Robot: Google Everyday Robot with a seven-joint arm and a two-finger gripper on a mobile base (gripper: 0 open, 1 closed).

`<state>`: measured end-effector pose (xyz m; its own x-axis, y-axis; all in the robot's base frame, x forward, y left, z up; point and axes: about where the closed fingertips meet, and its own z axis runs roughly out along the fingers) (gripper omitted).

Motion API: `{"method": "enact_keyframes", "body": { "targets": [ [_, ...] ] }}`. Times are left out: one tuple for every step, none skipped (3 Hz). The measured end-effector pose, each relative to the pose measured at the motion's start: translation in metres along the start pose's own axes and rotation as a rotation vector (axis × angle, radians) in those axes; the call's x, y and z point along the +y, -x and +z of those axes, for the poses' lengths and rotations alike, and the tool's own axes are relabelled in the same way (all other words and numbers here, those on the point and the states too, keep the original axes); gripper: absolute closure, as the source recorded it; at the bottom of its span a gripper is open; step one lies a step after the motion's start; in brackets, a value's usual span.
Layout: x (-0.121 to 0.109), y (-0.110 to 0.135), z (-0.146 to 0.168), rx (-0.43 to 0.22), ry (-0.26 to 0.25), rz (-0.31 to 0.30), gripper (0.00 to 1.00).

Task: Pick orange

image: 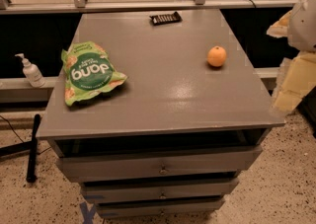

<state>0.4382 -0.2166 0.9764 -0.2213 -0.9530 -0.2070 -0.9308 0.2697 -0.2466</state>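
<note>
The orange (217,56) is a small round fruit resting on the grey cabinet top (163,85), toward its right side. My gripper (292,86) shows as pale yellow and white parts at the right edge of the view, beyond the cabinet's right edge. It is to the right of the orange, apart from it and holding nothing that I can see.
A green snack bag (89,72) lies on the left of the top. A small black object (165,18) lies near the far edge. A pump bottle (31,71) stands on a ledge at left. A black bar (32,147) lies on the floor. Drawers (160,168) face me below.
</note>
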Motion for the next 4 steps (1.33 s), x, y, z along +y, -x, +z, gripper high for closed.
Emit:
{"method": "enact_keyframes", "body": {
  "targets": [
    [0.000,0.000,0.000,0.000,0.000,0.000,0.00],
    [-0.019,-0.008,0.021,-0.045,-0.012,0.032,0.00],
    [-0.060,-0.024,0.058,-0.135,-0.036,0.137,0.00],
    [-0.100,-0.028,0.091,-0.252,-0.065,0.215,0.00]
  ]
}}
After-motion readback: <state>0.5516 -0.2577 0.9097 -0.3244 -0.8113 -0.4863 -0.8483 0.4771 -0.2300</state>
